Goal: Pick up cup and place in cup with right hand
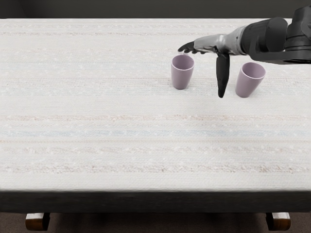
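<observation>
Cup (181, 75) and second cup (248, 82), both pale purple, stand upright and apart on the far half of the counter (82, 104), mouths upward. The second cup is to the right of the first in the view and slightly nearer the viewer. The right arm (266, 38) enters from the right edge, its robot hand (216, 44) open and holding nothing. The fingers (187, 47) extend leftward close to the first cup's rim; whether they touch it cannot be determined. The thumb (222, 75) points downward between the cups. Faint stripes cross the counter's whitish surface.
</observation>
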You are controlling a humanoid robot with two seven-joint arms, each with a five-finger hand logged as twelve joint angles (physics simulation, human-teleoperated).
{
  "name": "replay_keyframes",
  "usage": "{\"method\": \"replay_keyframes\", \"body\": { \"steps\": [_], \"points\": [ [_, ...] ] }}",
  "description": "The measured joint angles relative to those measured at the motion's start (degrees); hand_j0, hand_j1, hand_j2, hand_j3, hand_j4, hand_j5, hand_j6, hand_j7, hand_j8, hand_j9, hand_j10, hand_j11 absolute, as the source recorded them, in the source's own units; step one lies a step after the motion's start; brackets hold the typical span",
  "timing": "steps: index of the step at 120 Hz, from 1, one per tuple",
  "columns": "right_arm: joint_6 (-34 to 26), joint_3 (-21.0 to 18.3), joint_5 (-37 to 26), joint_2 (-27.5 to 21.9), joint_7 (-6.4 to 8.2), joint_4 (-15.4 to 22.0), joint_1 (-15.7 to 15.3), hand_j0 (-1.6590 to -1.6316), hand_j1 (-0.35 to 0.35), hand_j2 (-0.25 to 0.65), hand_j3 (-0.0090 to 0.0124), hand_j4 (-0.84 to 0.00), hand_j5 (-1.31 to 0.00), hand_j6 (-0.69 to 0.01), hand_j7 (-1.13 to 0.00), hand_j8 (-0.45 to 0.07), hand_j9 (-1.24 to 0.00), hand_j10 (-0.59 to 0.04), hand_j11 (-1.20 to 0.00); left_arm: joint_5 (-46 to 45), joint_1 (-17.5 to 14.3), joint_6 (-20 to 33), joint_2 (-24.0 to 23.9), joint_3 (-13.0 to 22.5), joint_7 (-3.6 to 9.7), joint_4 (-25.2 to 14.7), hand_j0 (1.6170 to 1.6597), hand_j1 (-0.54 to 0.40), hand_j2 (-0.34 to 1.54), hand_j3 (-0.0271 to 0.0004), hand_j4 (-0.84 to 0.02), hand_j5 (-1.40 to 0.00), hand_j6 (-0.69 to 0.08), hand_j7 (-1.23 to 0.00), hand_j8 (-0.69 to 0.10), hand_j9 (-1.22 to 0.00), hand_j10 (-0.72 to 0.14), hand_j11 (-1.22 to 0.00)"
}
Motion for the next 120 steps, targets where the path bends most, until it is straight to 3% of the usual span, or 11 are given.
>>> {"method": "replay_keyframes", "body": {
  "steps": [10,26,42,51,70,87,97,104,120],
  "points": [
    [-2.2,-0.6,-4.4,4.5,-0.05,-3.0,0.0,-1.6581,-0.317,-0.005,0.0000,-0.030,-0.04,-0.031,-0.04,-0.030,-0.04,-0.029,-0.04,0.0,0.0,0.0,0.0,0.0,0.00,0.0,1.6581,0.349,0.00,0.0000,0.000,0.00,0.000,0.00,0.000,0.00,0.000,0.00],
    [-5.8,-2.6,-10.2,13.8,-0.05,-13.6,0.0,-1.6581,-0.316,-0.005,0.0000,-0.031,-0.04,-0.032,-0.04,-0.031,-0.04,-0.030,-0.04,0.0,0.0,0.0,0.0,0.0,0.00,0.0,1.6581,0.349,0.00,0.0000,0.000,0.00,0.000,0.00,0.000,0.00,0.000,0.00],
    [-7.9,-4.3,-12.4,19.0,1.87,-23.2,0.2,-1.6581,-0.314,-0.005,0.0000,-0.032,-0.04,-0.033,-0.04,-0.032,-0.04,-0.031,-0.04,0.0,0.0,0.0,0.0,0.0,0.00,0.0,1.6581,0.349,0.00,0.0000,0.000,0.00,0.000,0.00,0.000,0.00,0.000,0.00],
    [-8.9,-5.4,-12.8,22.4,4.24,-28.9,1.0,-1.6581,-0.314,-0.005,0.0000,-0.032,-0.04,-0.033,-0.04,-0.032,-0.04,-0.032,-0.04,0.0,0.0,0.0,0.0,0.0,0.00,0.0,1.6581,0.349,0.00,0.0000,0.000,0.00,0.000,0.00,0.000,0.00,0.000,0.00],
    [-16.0,-10.5,-12.7,28.6,11.97,-39.2,2.4,-1.6581,-0.313,-0.005,0.0000,-0.033,-0.04,-0.034,-0.04,-0.033,-0.04,-0.032,-0.04,0.0,0.0,0.0,0.0,0.0,0.00,0.0,1.6581,0.349,0.00,0.0000,0.000,0.00,0.000,0.00,0.000,0.00,0.000,0.00],
    [-19.0,-13.9,-12.2,30.3,14.90,-42.4,2.5,-1.6581,-0.313,-0.005,0.0000,-0.033,-0.04,-0.034,-0.04,-0.033,-0.04,-0.032,-0.04,0.0,0.0,0.0,0.0,0.0,0.00,0.0,1.6581,0.349,0.00,0.0000,0.000,0.00,0.000,0.00,0.000,0.00,0.000,0.00],
    [-19.9,-15.3,-12.1,30.6,19.45,-44.6,2.6,-1.6581,-0.312,-0.005,0.0000,-0.033,-0.04,-0.034,-0.04,-0.033,-0.04,-0.032,-0.04,0.0,0.0,0.0,0.0,0.0,0.00,0.0,1.6581,0.349,0.00,0.0000,0.000,0.00,0.000,0.00,0.000,0.00,0.000,0.00],
    [-20.3,-16.3,-12.1,30.7,21.63,-45.9,2.7,-1.6581,-0.312,-0.005,0.0000,-0.033,-0.04,-0.034,-0.04,-0.033,-0.04,-0.032,-0.04,0.0,0.0,0.0,0.0,0.0,0.00,0.0,1.6581,0.349,0.00,0.0000,0.000,0.00,0.000,0.00,0.000,0.00,0.000,0.00],
    [-20.5,-19.3,-12.0,30.8,23.70,-48.6,2.5,-1.6581,-0.311,-0.006,0.0000,-0.033,-0.04,-0.034,-0.04,-0.034,-0.04,-0.033,-0.04,0.0,0.0,0.0,0.0,0.0,0.00,0.0,1.6581,0.349,0.00,0.0000,0.000,0.00,0.000,0.00,0.000,0.00,0.000,0.00]
  ]
}}
